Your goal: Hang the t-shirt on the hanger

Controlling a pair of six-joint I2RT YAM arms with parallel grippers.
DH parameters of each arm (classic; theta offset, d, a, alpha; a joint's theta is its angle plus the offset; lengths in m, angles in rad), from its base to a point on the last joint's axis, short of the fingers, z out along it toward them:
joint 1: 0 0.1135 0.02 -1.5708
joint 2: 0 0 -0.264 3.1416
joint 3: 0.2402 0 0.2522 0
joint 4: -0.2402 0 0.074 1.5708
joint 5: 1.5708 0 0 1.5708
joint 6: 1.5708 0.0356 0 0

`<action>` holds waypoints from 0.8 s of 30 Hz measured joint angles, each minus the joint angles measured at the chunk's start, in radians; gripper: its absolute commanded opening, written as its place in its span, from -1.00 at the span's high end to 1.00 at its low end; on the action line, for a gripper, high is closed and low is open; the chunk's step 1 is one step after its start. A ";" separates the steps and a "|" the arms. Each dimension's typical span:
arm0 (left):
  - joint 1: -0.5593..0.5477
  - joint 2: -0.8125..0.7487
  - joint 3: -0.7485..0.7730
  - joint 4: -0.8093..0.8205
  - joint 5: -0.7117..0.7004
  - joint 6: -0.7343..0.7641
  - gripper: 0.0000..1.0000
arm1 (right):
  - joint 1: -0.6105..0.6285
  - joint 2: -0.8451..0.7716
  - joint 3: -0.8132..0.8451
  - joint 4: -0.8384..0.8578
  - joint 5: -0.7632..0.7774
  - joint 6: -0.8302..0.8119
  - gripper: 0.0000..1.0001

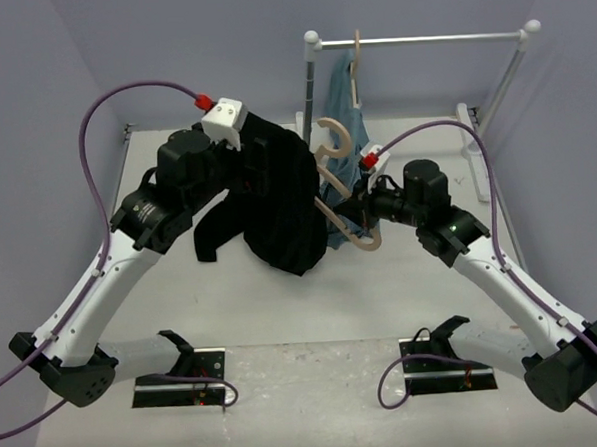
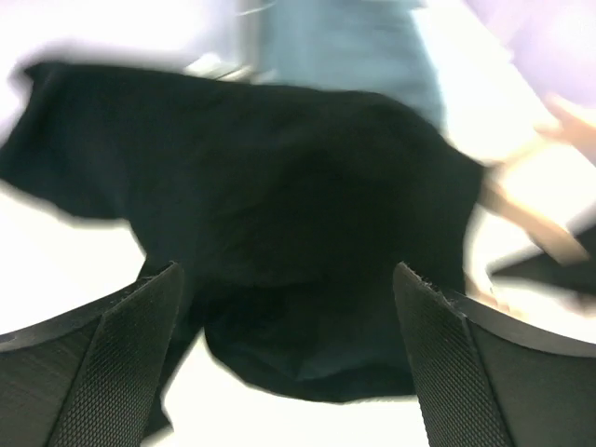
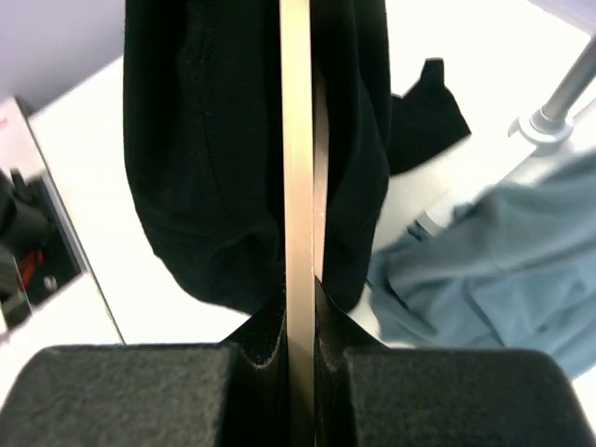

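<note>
The black t-shirt point(image 1: 283, 209) hangs in a wrinkled bunch over one end of the tan wooden hanger point(image 1: 340, 219), which is held tilted above the table with its hook point(image 1: 332, 134) pointing away. My right gripper point(image 3: 298, 300) is shut on the hanger's bar point(image 3: 296, 140), and black cloth point(image 3: 205, 149) drapes down both sides of the bar just beyond the fingertips. My left gripper point(image 2: 287, 272) stands wide open right in front of the t-shirt point(image 2: 279, 205); the view is blurred and nothing sits between its fingers point(image 2: 130, 363). In the top view the left gripper point(image 1: 253, 164) is against the shirt's upper left edge.
A white clothes rail point(image 1: 419, 40) on posts stands at the back. A second wooden hanger with a blue-grey garment point(image 1: 344, 96) hangs from it, close behind the held hanger. The same garment point(image 3: 503, 270) and a rail foot point(image 3: 554, 116) show in the right wrist view.
</note>
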State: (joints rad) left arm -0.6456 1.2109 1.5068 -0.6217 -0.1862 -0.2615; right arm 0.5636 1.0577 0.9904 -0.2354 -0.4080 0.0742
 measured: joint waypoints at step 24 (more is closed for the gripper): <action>0.011 0.110 0.034 -0.168 0.789 0.806 1.00 | -0.283 0.001 0.161 -0.584 -0.534 -0.697 1.00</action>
State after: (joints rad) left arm -0.6342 1.3212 1.5410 -0.7892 0.6030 0.5450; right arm 0.2802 1.0584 1.1519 -0.8193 -0.9425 -0.6232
